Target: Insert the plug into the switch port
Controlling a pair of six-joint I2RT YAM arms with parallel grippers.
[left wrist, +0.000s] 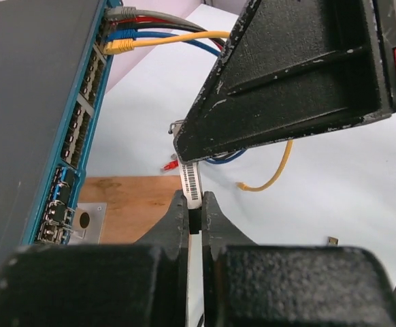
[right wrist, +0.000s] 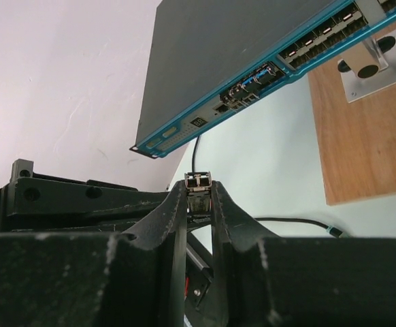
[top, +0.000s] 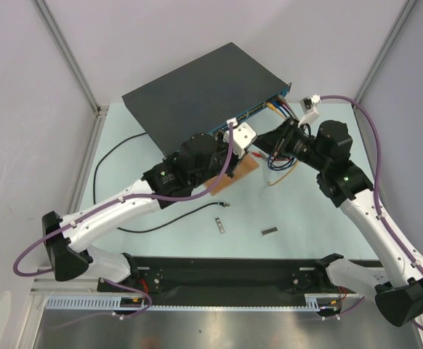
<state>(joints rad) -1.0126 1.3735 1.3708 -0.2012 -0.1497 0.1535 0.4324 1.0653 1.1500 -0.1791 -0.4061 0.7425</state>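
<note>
**A:** What takes up most of the surface (top: 306,211)?

**B:** The flat dark-grey switch box (top: 197,91), set at an angle on the far side. Its narrow blue face (top: 254,111) is turned toward the arms. The switch port (right wrist: 318,44) is one of a row along that face. Grey, red, blue and yellow cables (left wrist: 164,34) are plugged in at one end.

**A:** And next to it?

**B:** A wooden board (right wrist: 368,129) lies flat just beside the blue face.

**A:** The arms?

**B:** Both reach in above the board and meet tip to tip. The left gripper (left wrist: 194,197) has its jaws pinched tight on a thin silver stick (left wrist: 192,178) with a barcode label. The right gripper (right wrist: 198,187) has its jaws narrow, clamped on a small metal end. By the look of it, that is the other end of the same stick.

**A:** So where is the plug?

**B:** The plug (top: 226,205) lies on the surface near the board's near corner, at the end of its thin black cable (right wrist: 290,220). It is well apart from the ports, and neither pair of jaws touches it.

**A:** Anything smaller?

**B:** Two loose metal sticks (top: 219,226) (top: 270,231) lie on the surface, nearer the arm bases.
</note>
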